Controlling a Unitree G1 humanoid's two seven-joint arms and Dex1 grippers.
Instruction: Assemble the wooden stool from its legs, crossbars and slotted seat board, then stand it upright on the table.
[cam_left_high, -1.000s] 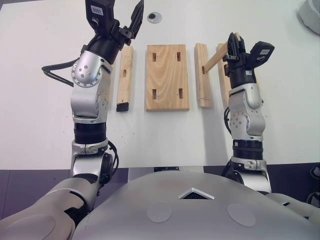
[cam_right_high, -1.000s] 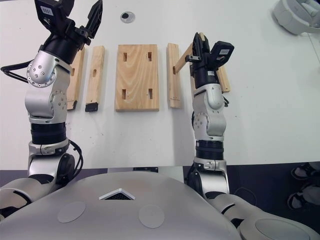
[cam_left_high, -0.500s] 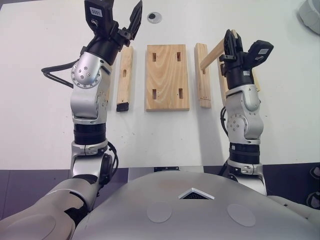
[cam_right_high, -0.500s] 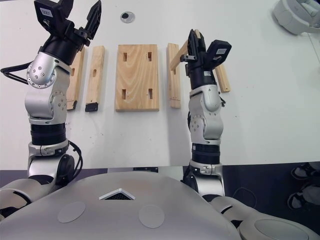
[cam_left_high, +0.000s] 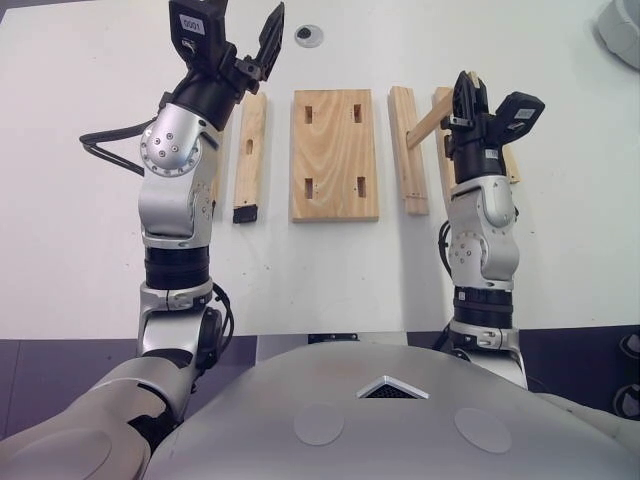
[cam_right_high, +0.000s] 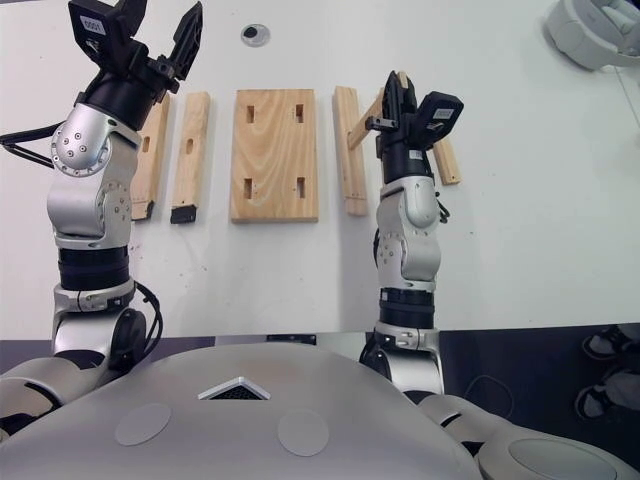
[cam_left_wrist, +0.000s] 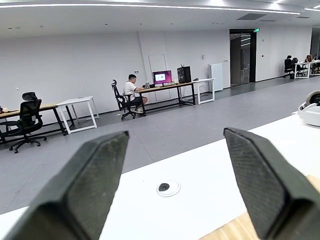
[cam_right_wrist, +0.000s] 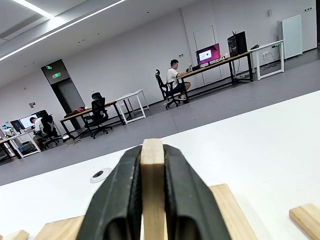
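Observation:
The slotted seat board (cam_left_high: 335, 155) lies flat mid-table. To its left lie two legs (cam_left_high: 250, 150), one partly behind my left arm. My left gripper (cam_left_high: 240, 45) hangs open and empty high above them, its fingers (cam_left_wrist: 100, 190) spread wide. To the right of the seat lies another leg (cam_left_high: 407, 150), slightly skewed. My right gripper (cam_left_high: 465, 100) is shut on a crossbar (cam_left_high: 430, 115), seen edge-on between the pads (cam_right_wrist: 152, 195). The crossbar slopes down and its free end meets that leg's middle. More wooden pieces (cam_right_high: 445, 160) lie behind my right arm.
A round cable grommet (cam_left_high: 309, 36) sits in the table behind the seat board. A white device (cam_right_high: 590, 30) stands at the far right corner. A black cable (cam_left_high: 100, 150) loops beside my left arm. The near strip of table is bare.
My right gripper shifted slightly sideways with the crossbar, staying at about the same height. The leg next to the seat has skewed, its near end shifted right. The left arm kept still.

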